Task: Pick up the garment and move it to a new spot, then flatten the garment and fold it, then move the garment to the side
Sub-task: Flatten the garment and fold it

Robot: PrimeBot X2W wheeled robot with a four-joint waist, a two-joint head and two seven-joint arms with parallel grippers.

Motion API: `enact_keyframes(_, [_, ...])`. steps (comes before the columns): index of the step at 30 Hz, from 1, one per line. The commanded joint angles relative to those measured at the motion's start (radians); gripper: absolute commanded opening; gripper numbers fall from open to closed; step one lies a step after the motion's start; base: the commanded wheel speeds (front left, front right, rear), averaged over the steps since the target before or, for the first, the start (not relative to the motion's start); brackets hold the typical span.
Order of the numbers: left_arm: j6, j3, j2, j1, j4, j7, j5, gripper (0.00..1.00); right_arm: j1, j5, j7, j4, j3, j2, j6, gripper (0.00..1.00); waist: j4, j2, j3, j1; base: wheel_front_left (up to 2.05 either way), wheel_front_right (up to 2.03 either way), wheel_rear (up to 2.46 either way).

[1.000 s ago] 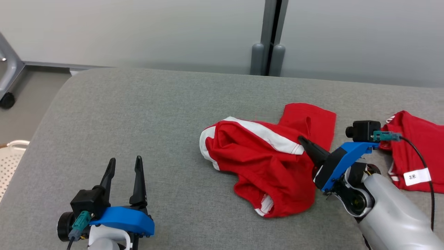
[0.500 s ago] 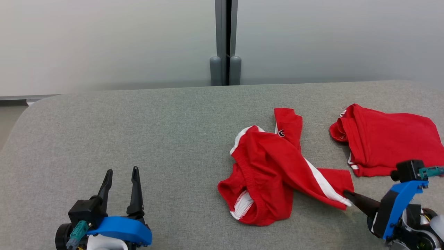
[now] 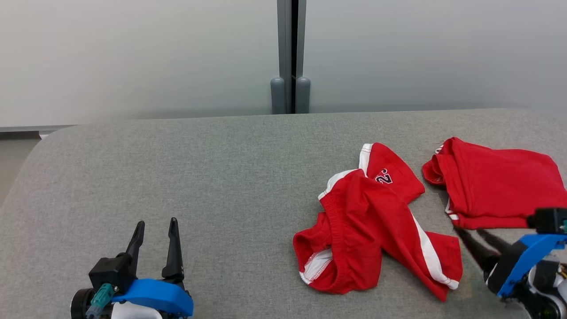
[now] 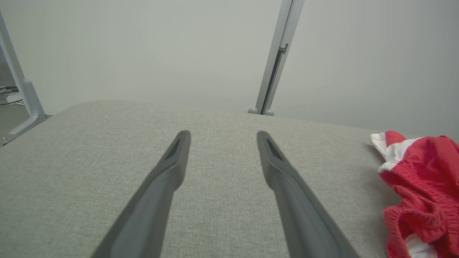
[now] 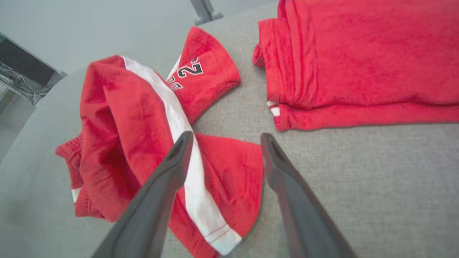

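Crumpled red garment (image 3: pixel 376 221) is laid right of centre near the front edge of the cushion (image 3: pixel 221 177), long axis roughly front-to-back, just left of the nearer right gripper (image 3: pixel 469 231), spread wide, empty, seemingly not touching it.

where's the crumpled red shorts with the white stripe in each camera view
Head view: the crumpled shorts lie low, right of centre, left of the folded red garment.
Left wrist view: the shorts sit at the right edge, lower half.
Right wrist view: the shorts lie left of centre, number print at top.
Shared landmark: the grey post at the back wall.
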Motion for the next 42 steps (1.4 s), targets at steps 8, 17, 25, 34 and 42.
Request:
enact_keyframes(8, [0.003,-0.003,0.009,0.004,0.01,0.005,-0.009,1.0,0.005,-0.126,-0.236,-0.071,-0.132,0.106,0.0,1.0,-0.003,0.0,-0.011,0.0,0.0,0.0,0.0])
enact_keyframes(17, [-0.052,-0.029,0.035,-0.101,-0.039,0.19,-0.094,1.0,0.048,-0.235,-0.38,-0.096,-0.171,0.219,0.0,1.0,-0.046,0.0,0.008,0.0,0.0,0.0,0.0])
enact_keyframes(25, [-0.079,-0.083,0.074,-0.27,-0.075,0.615,-0.361,1.0,0.03,-0.278,-0.43,-0.085,-0.187,0.265,0.0,1.0,-0.117,0.0,0.065,0.0,0.0,0.0,0.0])
enact_keyframes(34, [-0.08,-0.089,0.085,-0.405,0.029,1.061,-0.672,1.0,-0.02,-0.28,-0.452,-0.061,-0.165,0.304,0.0,1.0,-0.228,0.0,0.121,0.0,0.0,0.0,0.0])
enact_keyframes(42, [-0.072,-0.077,0.099,-0.466,0.104,1.202,-0.761,1.0,-0.057,-0.268,-0.465,-0.04,-0.127,0.327,0.0,1.0,-0.327,0.0,0.152,0.0,0.0,0.0,0.0])
